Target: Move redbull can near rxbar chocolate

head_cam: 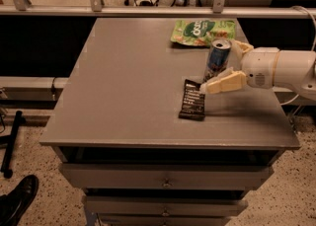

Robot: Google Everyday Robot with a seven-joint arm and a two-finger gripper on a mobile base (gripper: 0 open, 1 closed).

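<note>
The redbull can [217, 58] stands upright on the grey table [128, 87], blue and silver with its silver top showing. The rxbar chocolate [192, 99], a flat black wrapper with white text, lies just in front and left of the can, close to its base. My gripper [220, 68] reaches in from the right with its jaws spread on either side of the can. The near finger [224, 83] sits in front of the can, apart from it, its tip by the bar's upper right corner. The far finger [240, 48] is behind the can.
A green snack bag [201, 31] lies at the back of the table, just behind the can. The white arm [286, 69] extends over the table's right edge. A railing runs behind the table, drawers sit below it, and a shoe [17, 201] is on the floor at lower left.
</note>
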